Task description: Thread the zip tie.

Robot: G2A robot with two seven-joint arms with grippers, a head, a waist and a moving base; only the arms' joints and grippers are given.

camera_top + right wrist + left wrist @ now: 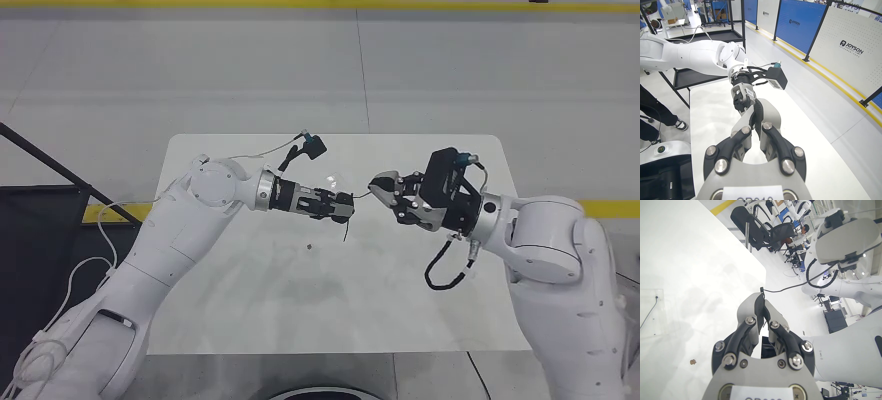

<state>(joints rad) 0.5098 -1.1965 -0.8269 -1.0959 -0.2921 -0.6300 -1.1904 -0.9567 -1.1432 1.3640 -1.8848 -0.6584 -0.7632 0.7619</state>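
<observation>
Left gripper (762, 300) fingers clamp the zip tie (762, 289) below its head, and top view adds right gripper (376, 188) fingers pinching the strap.

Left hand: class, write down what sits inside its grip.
A thin black zip tie is pinched in the shut left hand. Its small head pokes out in front, and a strap curves away from it. The part between the pads is covered.

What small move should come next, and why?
Probably the right claw should work its strand through the zip tie's head. That head pokes out past the shut left claw, and a thin strand runs from it to the right claw; whether it is through yet is unclear.
</observation>
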